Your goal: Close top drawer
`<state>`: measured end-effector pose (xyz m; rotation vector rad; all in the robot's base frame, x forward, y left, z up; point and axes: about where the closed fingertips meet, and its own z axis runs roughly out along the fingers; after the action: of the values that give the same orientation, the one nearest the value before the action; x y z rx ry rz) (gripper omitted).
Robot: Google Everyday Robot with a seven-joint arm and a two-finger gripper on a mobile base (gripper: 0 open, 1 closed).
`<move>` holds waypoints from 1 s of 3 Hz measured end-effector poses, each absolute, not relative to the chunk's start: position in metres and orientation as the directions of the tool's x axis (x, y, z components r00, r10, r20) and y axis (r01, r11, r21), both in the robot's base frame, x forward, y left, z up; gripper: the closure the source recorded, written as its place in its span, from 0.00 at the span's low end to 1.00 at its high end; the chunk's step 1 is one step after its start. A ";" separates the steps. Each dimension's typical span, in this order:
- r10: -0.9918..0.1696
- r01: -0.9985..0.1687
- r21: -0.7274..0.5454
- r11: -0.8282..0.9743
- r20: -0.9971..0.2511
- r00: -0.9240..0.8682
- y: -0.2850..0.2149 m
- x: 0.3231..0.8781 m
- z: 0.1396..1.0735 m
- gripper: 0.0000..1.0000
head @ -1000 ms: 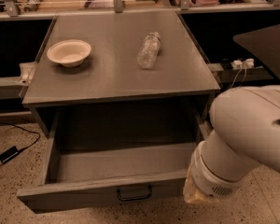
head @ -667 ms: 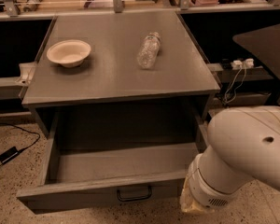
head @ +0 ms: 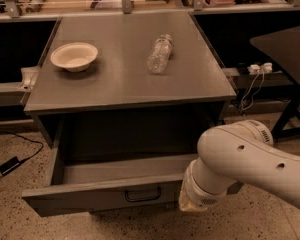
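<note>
Top drawer (head: 90, 195) open, its front's right end beside the tool (head: 192, 204)

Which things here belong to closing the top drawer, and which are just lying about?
Job: top drawer, pulled open; gripper, at the drawer front's right end.
Lying about: bowl and plastic bottle on the cabinet top.

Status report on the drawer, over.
Gripper low at top drawer front, right of handle. Drawer wide open. Bowl, bottle up on tabletop, out of the path.
</note>
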<state>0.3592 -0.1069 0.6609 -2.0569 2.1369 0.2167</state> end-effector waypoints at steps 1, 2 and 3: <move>-0.979 -0.999 -0.017 0.051 -0.198 -0.047 -0.112 0.358 0.662 1.00; -0.983 -0.996 -0.088 0.013 -0.182 0.003 -0.115 0.366 0.663 1.00; -0.975 -0.986 -0.168 -0.011 -0.216 0.048 -0.113 0.385 0.660 1.00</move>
<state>0.3848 -0.1133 0.6602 -2.0564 1.9961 0.0555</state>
